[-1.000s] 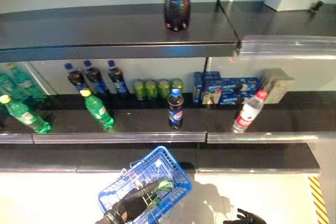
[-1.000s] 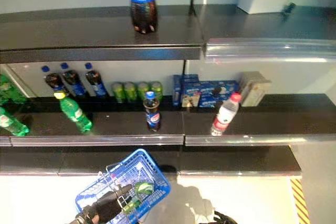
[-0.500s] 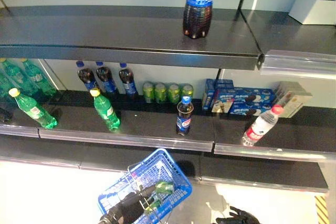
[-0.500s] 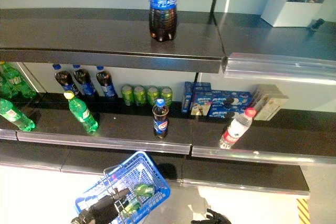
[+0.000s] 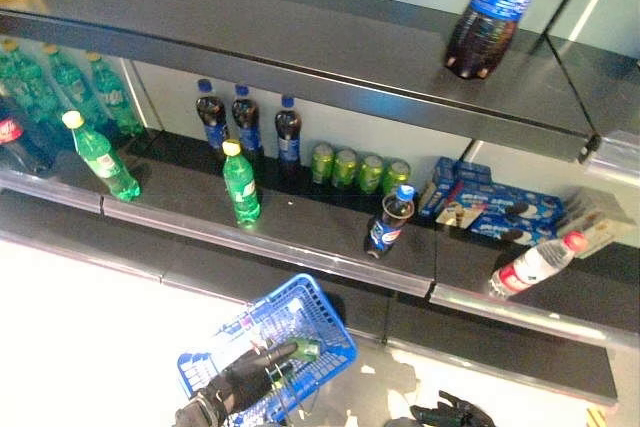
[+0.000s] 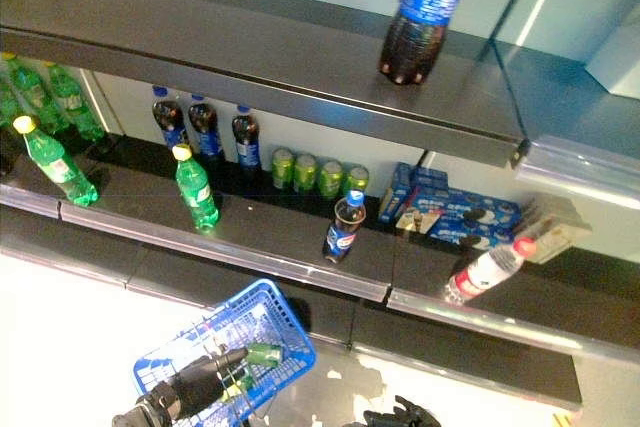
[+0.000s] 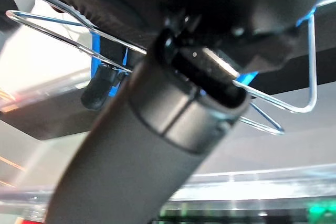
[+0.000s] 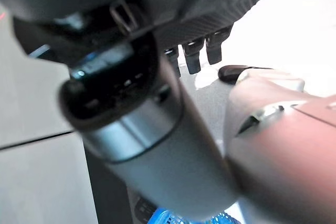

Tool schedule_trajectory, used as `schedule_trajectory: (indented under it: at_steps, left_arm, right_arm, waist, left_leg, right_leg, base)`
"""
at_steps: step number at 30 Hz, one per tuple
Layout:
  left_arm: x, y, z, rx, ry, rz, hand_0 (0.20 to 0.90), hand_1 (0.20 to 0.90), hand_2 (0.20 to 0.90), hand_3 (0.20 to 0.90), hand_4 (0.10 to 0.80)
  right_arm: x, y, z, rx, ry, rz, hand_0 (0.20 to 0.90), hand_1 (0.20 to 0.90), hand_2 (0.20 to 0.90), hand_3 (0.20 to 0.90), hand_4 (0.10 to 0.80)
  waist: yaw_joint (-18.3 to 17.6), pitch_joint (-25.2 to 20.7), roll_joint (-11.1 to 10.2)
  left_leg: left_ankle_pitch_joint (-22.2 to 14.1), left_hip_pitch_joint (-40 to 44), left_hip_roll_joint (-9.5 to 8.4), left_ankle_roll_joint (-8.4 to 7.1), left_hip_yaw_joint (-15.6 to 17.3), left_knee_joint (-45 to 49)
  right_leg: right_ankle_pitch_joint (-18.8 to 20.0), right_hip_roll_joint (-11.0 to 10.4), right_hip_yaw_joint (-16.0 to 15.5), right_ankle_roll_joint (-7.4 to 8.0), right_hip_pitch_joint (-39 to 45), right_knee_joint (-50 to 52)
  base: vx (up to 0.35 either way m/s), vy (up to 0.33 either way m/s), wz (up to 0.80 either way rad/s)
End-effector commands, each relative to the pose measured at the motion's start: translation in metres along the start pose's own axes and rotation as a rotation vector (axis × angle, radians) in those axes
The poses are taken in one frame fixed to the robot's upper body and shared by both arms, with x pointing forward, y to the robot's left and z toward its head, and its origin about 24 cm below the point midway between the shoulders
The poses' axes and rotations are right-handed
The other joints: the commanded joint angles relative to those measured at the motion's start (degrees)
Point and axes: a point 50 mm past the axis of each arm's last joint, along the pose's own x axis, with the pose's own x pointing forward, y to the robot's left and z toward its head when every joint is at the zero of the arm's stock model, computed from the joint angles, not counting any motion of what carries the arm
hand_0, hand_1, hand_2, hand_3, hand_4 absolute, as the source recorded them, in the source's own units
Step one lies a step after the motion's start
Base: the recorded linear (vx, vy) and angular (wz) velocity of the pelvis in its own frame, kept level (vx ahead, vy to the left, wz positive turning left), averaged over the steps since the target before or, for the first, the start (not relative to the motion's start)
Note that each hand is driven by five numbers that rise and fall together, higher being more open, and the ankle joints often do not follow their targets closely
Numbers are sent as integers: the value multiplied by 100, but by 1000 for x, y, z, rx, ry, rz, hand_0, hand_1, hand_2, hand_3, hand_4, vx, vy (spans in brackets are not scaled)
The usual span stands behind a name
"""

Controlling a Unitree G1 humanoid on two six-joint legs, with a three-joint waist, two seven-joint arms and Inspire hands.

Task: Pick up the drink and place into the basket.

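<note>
Drink: a green bottle (image 5: 303, 350) lying inside the blue wire basket (image 5: 325, 319), toward its far right corner, cap end pointing left.
Basket: held low and near, left of centre, above the pale floor (image 5: 80, 317); the left hand (image 5: 245, 382) is closed round its wire handle (image 7: 273, 103), dark fingers curled over it.
Right hand (image 5: 450, 414): at the near edge, right of centre, well apart from the basket, holding nothing; fingers look loosely spread.
Lower shelf (image 5: 300, 232), beyond the basket: one green bottle (image 5: 240, 182) upright near its front edge at centre-left; another green bottle (image 5: 100, 157) further left, tilted; a small cola bottle (image 5: 388, 222) with blue cap right of centre; a clear water bottle (image 5: 535, 265) with red cap standing at the far right.
Back of the lower shelf: three dark cola bottles (image 5: 245, 127) in a row, four green cans (image 5: 358, 169) just right of them, blue biscuit boxes (image 5: 485, 209) further right; more green bottles (image 5: 60, 87) at the far left.
Top shelf (image 5: 300, 42): one large cola bottle (image 5: 495, 7) standing at the right.
</note>
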Motion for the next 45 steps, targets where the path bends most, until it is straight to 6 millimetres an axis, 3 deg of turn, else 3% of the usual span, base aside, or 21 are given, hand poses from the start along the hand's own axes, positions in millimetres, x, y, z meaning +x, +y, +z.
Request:
schedule_trajectory:
  at_steps: [1,4,7,8,11,20,25,28,30,32,33,36,37,40,43,45]
  left_arm:
    - [12,-27,20,15,-43,-192,300,300,300,200,100]
    - [10,-24,19,2,-49,-183,300,300,300,200,100]
    - [9,-22,10,-34,-41,-183,300,300,300,200,100]
    - [8,-19,5,-32,-26,-176,300,300,300,200,100]
    - [8,-16,-3,-48,-20,-155,300,300,300,200,100]
    - [8,-17,-4,-68,-58,-172,300,300,300,200,100]
    - [8,-18,-4,-77,-73,-182,300,300,300,200,100]
    - [7,-17,-3,-73,-80,-188,300,300,300,200,100]
    - [7,-19,0,-65,-92,-206,300,300,300,200,100]
    - [10,-26,4,-70,-122,-235,300,300,300,200,100]
    - [11,-28,6,-69,-134,-239,300,300,300,200,100]
    - [12,-27,14,-56,-124,-215,300,300,300,200,100]
    - [9,-24,19,-53,-130,-192,300,300,300,200,100]
    - [-2,-12,29,-80,-158,-145,300,300,300,200,100]
    - [-9,-2,18,-55,-123,-121,300,300,300,200,100]
    - [-9,-1,16,-63,-126,-121,300,300,300,200,100]
  right_arm:
    - [1,-6,15,36,-63,-16,900,900,900,900,800]
    - [2,-6,19,33,-65,-21,900,900,900,900,800]
    - [2,-7,18,9,-43,-23,900,900,900,900,800]
    - [2,-8,18,12,-41,-24,900,900,900,900,800]
    - [1,-12,15,1,-24,-35,900,900,900,900,800]
    - [0,-16,11,-26,-3,-36,900,900,900,900,800]
    - [0,-15,10,-48,10,-32,900,900,900,900,800]
    - [-1,-15,8,-71,20,-26,900,900,900,900,800]
    - [-1,-18,14,-80,8,-36,900,900,900,900,800]
    - [1,-23,31,-70,-29,-51,900,900,900,900,800]
    - [2,-23,37,-60,-44,-55,900,900,900,900,800]
    - [3,-20,38,-35,-48,-57,900,900,900,900,800]
    - [3,-17,31,-52,-38,-28,900,900,900,900,800]
    - [2,-8,21,-34,-36,13,900,900,900,900,800]
    - [1,-8,19,5,-57,9,900,900,900,900,800]
    - [1,-9,20,14,-66,8,900,900,900,900,800]
  waist:
    - [63,-55,-9]
    - [82,-70,52]
    - [85,-150,109]
    - [97,-189,95]
    - [85,-308,118]
    - [42,-461,236]
    - [30,-473,259]
    - [9,-407,251]
    - [118,-284,188]
    - [310,-134,86]
    - [360,-72,48]
    - [318,21,-66]
    - [291,87,-156]
    - [374,172,-291]
    - [372,74,-180]
    - [365,-40,-51]
  left_leg:
    - [-518,266,70,-253,304,246]
    - [-492,178,275,-311,254,465]
    - [-385,281,361,-388,232,376]
    - [-230,278,385,-391,297,300]
    - [-57,377,433,-517,339,65]
    - [-30,420,460,-693,341,-1]
    - [-63,455,434,-662,303,-1]
    - [-38,494,376,-602,255,46]
    - [-148,277,364,-587,-129,449]
    - [-361,-25,222,-546,-690,844]
    - [-427,-123,212,-531,-757,963]
    - [-541,-178,237,-471,-597,1011]
    - [-575,-164,230,-482,-447,1058]
    - [-591,102,248,-528,-162,839]
    - [-396,215,245,-381,-59,423]
    - [-292,107,177,-217,-89,268]
  right_leg:
    - [1100,-134,456,150,-479,275]
    - [753,-76,457,76,-330,173]
    - [459,67,465,18,-119,172]
    - [444,117,404,-77,-68,97]
    - [361,257,283,-132,225,-191]
    - [306,382,58,-206,511,-455]
    - [204,414,67,-249,533,-378]
    - [53,429,259,-290,463,-131]
    - [57,398,418,-322,368,-51]
    - [154,370,706,-318,240,-118]
    - [229,345,828,-269,168,-148]
    - [463,244,995,-80,-76,-197]
    - [713,163,951,63,-151,-272]
    - [1411,-86,561,263,-306,-99]
    - [1429,-223,603,234,-447,680]
    - [1085,-193,740,86,-346,1272]
  base:
    - [-3,-237,57]
    - [27,-227,57]
    - [79,-114,20]
    - [49,-105,8]
    - [73,-53,6]
    - [54,2,7]
    - [27,9,0]
    - [54,36,1]
    - [-71,91,-3]
    - [-179,179,-19]
    - [-214,224,-58]
    - [-184,204,-74]
    - [-142,115,-42]
    - [-145,88,-58]
    - [-215,79,-82]
    - [-245,60,15]
